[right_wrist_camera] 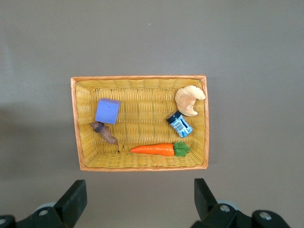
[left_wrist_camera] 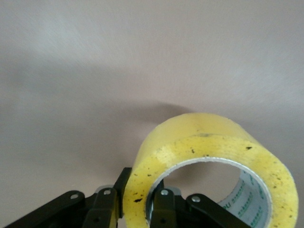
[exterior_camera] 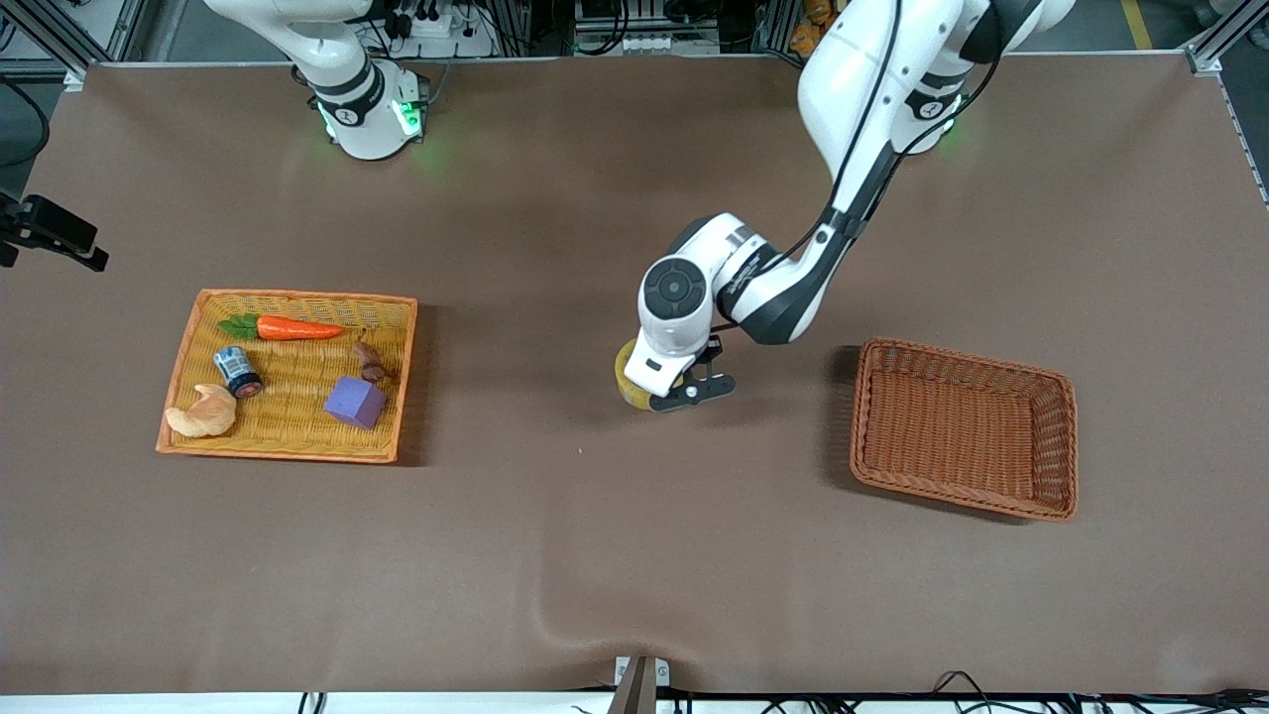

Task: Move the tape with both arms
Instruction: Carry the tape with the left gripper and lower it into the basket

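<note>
The tape [exterior_camera: 629,382] sits mid-counter [exterior_camera: 595,555], pinched by the left end effector [exterior_camera: 684,395], one finger [left_wrist_camera: 164,209] inside the ring and one outside. There's green print inside the core, too small to read. The empty brown basket [exterior_camera: 964,428] is toward the left arm's end. The right end effector [right_wrist_camera: 137,202] hangs spread wide over the yellow tray [right_wrist_camera: 142,164] with the carrot [right_wrist_camera: 154,149], blue-white can [right_wrist_camera: 180,124], croissant [right_wrist_camera: 189,99] and purple block [right_wrist_camera: 107,111].
</note>
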`<action>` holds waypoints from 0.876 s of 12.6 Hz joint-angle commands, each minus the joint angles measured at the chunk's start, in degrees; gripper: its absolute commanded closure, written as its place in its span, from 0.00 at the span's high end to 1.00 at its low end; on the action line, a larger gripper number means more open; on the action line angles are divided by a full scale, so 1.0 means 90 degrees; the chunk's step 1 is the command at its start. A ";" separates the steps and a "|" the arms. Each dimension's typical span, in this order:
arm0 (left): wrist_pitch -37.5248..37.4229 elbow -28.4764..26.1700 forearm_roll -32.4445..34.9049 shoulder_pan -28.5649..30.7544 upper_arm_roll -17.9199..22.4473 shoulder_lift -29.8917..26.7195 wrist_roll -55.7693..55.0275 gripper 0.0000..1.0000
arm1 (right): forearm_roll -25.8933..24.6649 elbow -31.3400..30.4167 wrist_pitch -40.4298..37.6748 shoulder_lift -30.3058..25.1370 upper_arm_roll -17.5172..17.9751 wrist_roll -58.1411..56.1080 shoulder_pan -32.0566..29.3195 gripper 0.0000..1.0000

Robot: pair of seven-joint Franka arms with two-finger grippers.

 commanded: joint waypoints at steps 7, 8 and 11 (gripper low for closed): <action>-0.0909 -0.0254 0.0169 0.2559 0.0059 -0.1409 -0.0265 0.00 | 0.0152 0.0140 -0.0269 0.0017 0.0068 0.0075 -0.0189 1.00; -0.1075 -0.0273 0.0169 0.2852 0.0059 -0.1400 -0.0275 0.00 | 0.0152 0.0160 -0.0260 0.0036 0.0068 0.0046 -0.0189 1.00; -0.1106 -0.0604 0.0178 0.3615 0.0059 -0.1215 -0.0197 0.00 | 0.0152 0.0335 -0.0289 0.0026 0.0058 0.0046 -0.0189 1.00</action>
